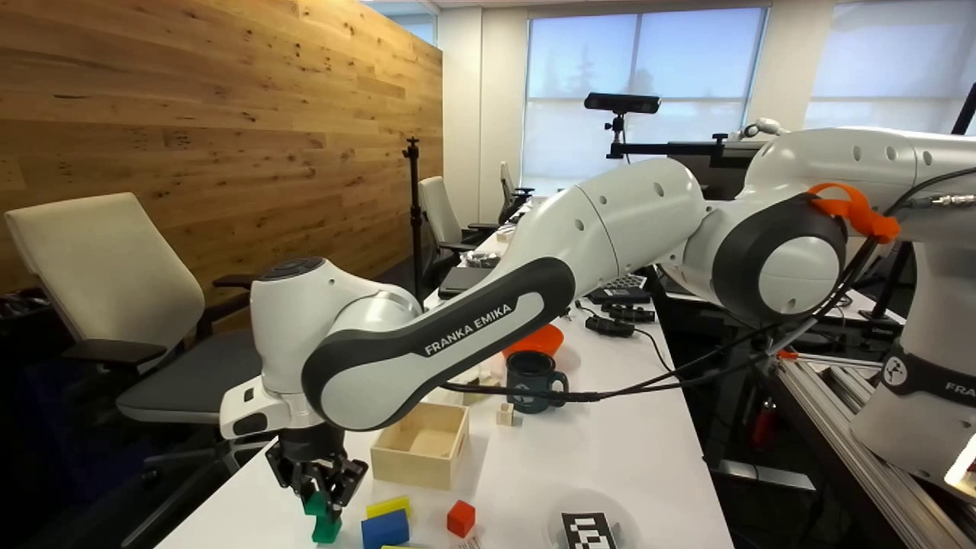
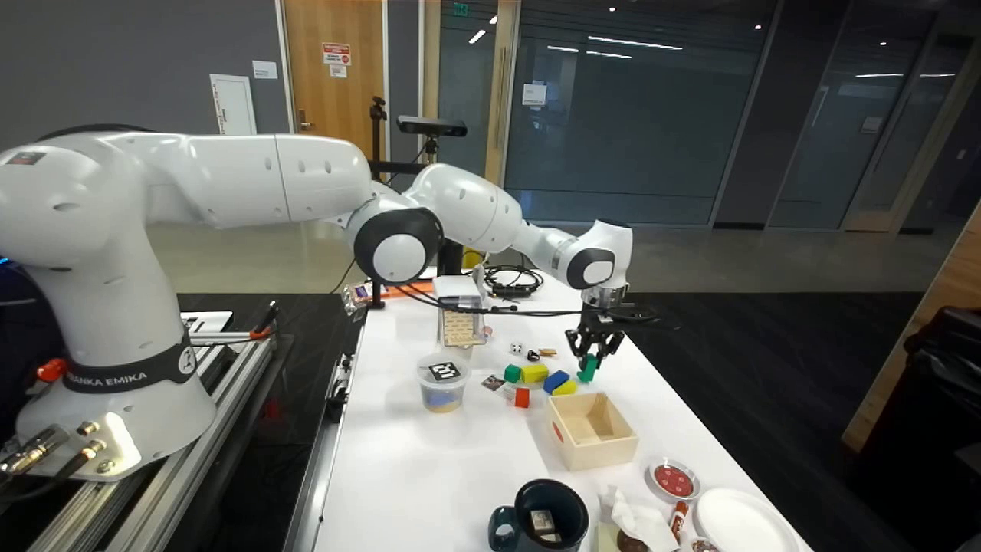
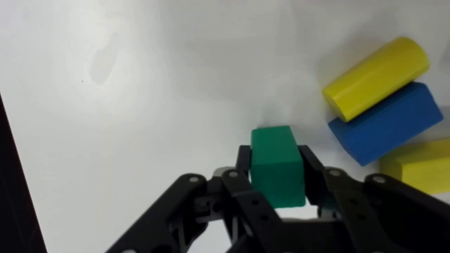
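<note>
My gripper [image 3: 276, 158] is shut on a green block [image 3: 277, 182], one dark finger pressed against each side. In both exterior views the gripper points down low over the white table with the green block [image 2: 588, 369] upright between its fingers. Whether the block's lower end touches the table, I cannot tell. Just to the right in the wrist view lie a yellow cylinder [image 3: 376, 79], a blue block [image 3: 390, 123] against it, and a yellow block [image 3: 425, 167]. A red cube [image 1: 460, 518] and a smaller green cube [image 2: 512, 373] sit a little farther off.
An open wooden box [image 1: 412, 467] stands near the gripper. A dark mug [image 1: 531, 381] is beyond it, with an orange bowl [image 1: 545, 339] behind. A clear tub [image 2: 443, 395] carries a black-and-white marker. The table edge shows at the wrist view's left.
</note>
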{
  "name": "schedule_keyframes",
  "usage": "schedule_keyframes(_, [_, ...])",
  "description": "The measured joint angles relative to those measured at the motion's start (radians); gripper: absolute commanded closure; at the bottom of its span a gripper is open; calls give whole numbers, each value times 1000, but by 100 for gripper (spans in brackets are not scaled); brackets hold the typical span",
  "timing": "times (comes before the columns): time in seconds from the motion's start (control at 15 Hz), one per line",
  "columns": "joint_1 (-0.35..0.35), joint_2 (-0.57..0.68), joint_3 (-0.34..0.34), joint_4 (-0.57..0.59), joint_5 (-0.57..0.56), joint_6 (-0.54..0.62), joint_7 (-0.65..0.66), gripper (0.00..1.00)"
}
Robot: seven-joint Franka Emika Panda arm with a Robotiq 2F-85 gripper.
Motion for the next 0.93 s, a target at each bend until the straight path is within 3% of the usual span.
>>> schedule_keyframes(0.2, [0, 0, -1, -10, 0, 0, 0, 88])
schedule_keyframes(0.27, [0, 0, -1, -12, 0, 0, 0, 75])
schedule_keyframes(0.33, [1, 0, -1, -14, 0, 0, 1, 38])
schedule_keyframes(0.4, [2, 0, 0, -14, 0, 0, 2, 38])
schedule_keyframes(0.73, [4, 0, 1, -14, 0, 0, 11, 4])
schedule_keyframes(0.93, [4, -2, 1, -10, 0, -2, 19, 0])
